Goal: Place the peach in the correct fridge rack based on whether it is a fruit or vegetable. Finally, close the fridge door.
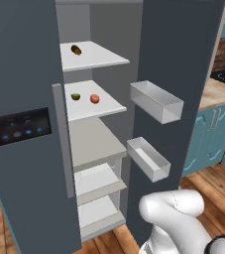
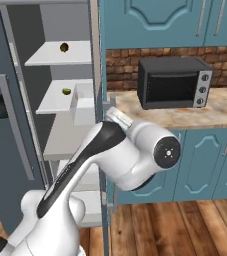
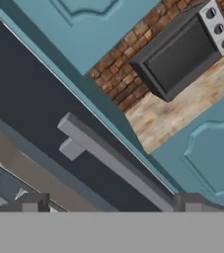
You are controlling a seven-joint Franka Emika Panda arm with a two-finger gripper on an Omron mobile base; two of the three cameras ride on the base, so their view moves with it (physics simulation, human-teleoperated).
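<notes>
Gripper (image 3: 111, 203) tips sat apart, empty, just off the fridge door's (image 1: 178, 59) handle (image 3: 114, 163). Peach (image 1: 94, 98) already rested on the fridge rack (image 1: 109, 105) beside that door. Door's probably heavy and stiff, so I'd push near the handle.

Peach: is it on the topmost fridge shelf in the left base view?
No. The peach sits on the second shelf beside a small green item; the top shelf holds a brownish oblong item.

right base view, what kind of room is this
A home kitchen, rendered: an open fridge with food on its shelves, a toaster oven on a beige counter, teal cabinets and a brick backsplash.
</notes>
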